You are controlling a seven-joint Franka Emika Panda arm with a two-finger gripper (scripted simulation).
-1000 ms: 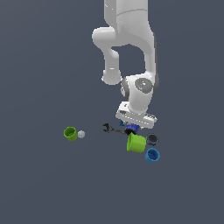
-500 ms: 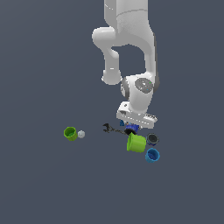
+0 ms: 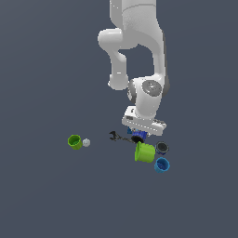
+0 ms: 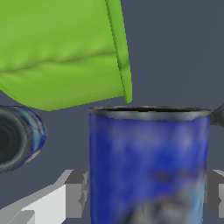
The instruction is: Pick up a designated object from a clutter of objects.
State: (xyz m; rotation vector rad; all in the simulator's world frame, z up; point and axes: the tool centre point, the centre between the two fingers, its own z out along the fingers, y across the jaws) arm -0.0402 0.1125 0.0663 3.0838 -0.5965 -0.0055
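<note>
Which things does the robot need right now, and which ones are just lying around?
Needed:
- blue can
- end effector, fingers either side of the can

Lying around:
- big green cup
- small green cup
- light-blue cup
- dark cup
- white ball
- black wrench

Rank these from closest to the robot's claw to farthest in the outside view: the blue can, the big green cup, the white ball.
1. Blue can: right under the gripper, between its fingers.
2. Big green cup: just in front of the can.
3. White ball: far off toward the exterior view's left, beside a small green cup.

No readable text, brand or number anywhere. Only blurred, illegible smudges on the blue can point(image 4: 148, 170).
</note>
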